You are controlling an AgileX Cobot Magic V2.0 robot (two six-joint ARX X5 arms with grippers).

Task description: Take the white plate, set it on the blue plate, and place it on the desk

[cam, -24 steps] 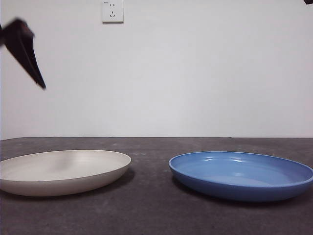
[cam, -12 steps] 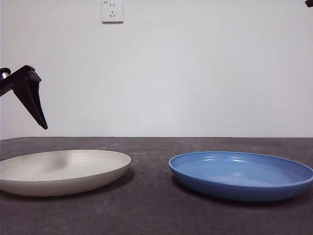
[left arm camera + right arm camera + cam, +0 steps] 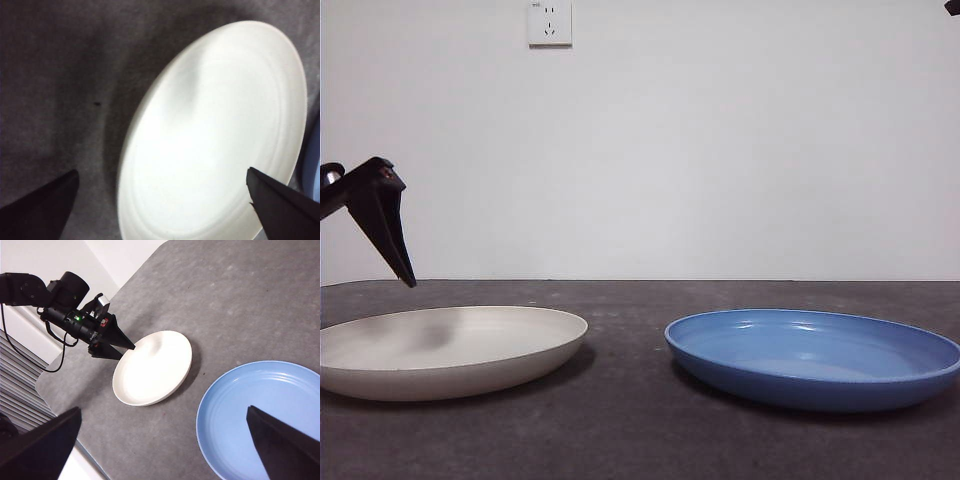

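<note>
Hovering: left gripper (image 3: 398, 262) above white plate's (image 3: 450, 350) outer rim, jaws wide apart, nothing held | white plate flat on desk (image 3: 630, 420); blue plate (image 3: 815, 358) beside it, apart | right gripper (image 3: 160, 450) high over blue plate; jaws spread, empty

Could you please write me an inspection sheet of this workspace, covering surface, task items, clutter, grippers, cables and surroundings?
Surface: dark grey speckled matte desk, flat; both plates rest on it.
Job's things: round matte off-white plate and round glossy blue plate, side by side, apart, both empty.
Clutter: nothing seen.
Grippers: left gripper open, hovering over the off-white plate's rim, not touching; right gripper open, high above the blue plate, waiting.
Cables: black cable hanging from the left arm, off the desk's edge.
Surroundings: plain white wall with a white wall socket.
</note>
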